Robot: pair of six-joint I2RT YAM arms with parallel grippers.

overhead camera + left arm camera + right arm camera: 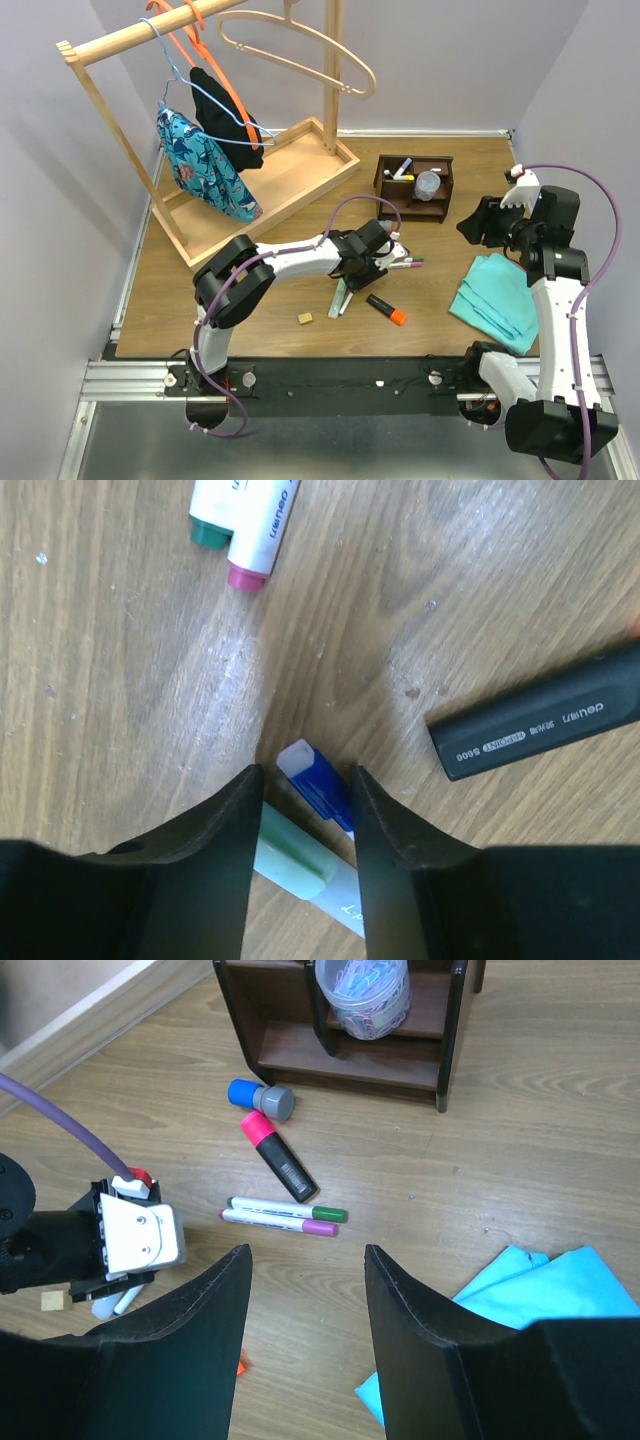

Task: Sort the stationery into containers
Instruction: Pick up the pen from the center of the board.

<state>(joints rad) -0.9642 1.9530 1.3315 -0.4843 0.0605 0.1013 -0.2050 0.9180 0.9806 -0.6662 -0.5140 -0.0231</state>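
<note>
My left gripper [305, 772] is open and low over the table, straddling a blue-capped marker [316, 783] and a pale green-capped marker [292, 854] that lie flat under its fingers. A black highlighter [540, 725] lies to the right. Green- and pink-capped markers [240, 525] lie further ahead. My right gripper [305, 1252] hangs open and empty above the table. Ahead of it stands the dark brown organizer [262, 1020] with a cup of purple clips [362, 995]. In front lie a blue-capped item [258, 1097], a pink highlighter [278, 1155] and two slim markers [285, 1214]. A tan eraser cube [305, 318] sits near the front.
A folded teal cloth [497, 295] lies at the right, under my right arm. A pale wooden clothes rack [280, 180] with hangers and garments fills the back left. An orange-capped highlighter [386, 310] lies near the front edge.
</note>
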